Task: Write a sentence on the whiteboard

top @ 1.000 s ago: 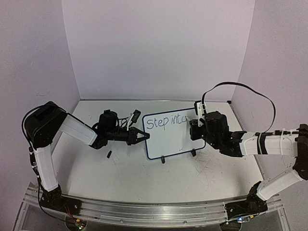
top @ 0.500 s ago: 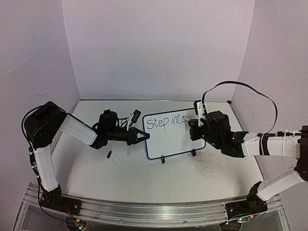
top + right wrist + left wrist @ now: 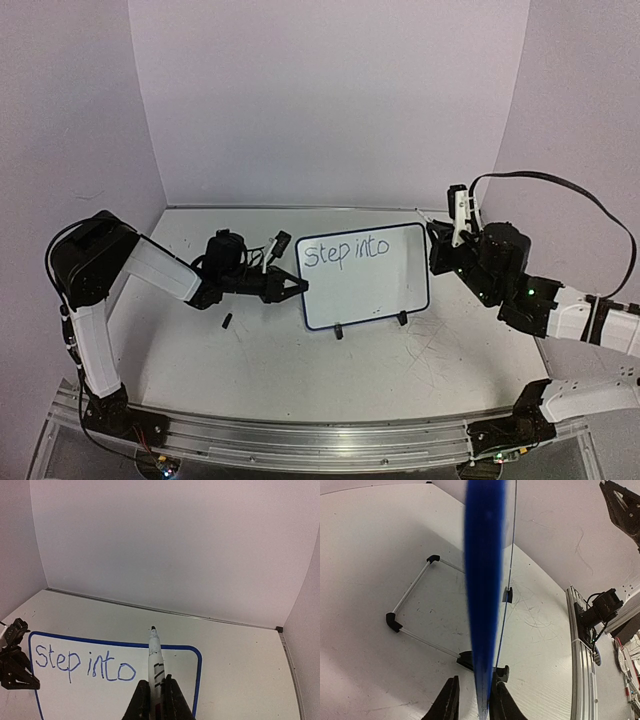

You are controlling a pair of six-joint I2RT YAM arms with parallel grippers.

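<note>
The whiteboard [image 3: 365, 290], blue-framed, stands tilted on the table. One line of the sentence [image 3: 345, 252] reads "Step into"; it also shows in the right wrist view [image 3: 85, 664]. My left gripper [image 3: 293, 285] straddles the board's left edge [image 3: 482, 580]. Its right finger touches the frame and a gap shows at the left finger [image 3: 449, 697]. My right gripper [image 3: 443, 245] is shut on a white marker [image 3: 156, 655] and holds it off the board, right of its top right corner. The marker tip points up and away.
The board's wire stand [image 3: 412, 612] and black feet [image 3: 507, 595] rest behind it. A small black piece [image 3: 227, 321] lies on the table left of the board. Walls close in the back and sides. A metal rail [image 3: 300, 440] runs along the near edge.
My right arm has drawn back to the right with the marker, off the board's right end. The left arm and the board have not moved.
</note>
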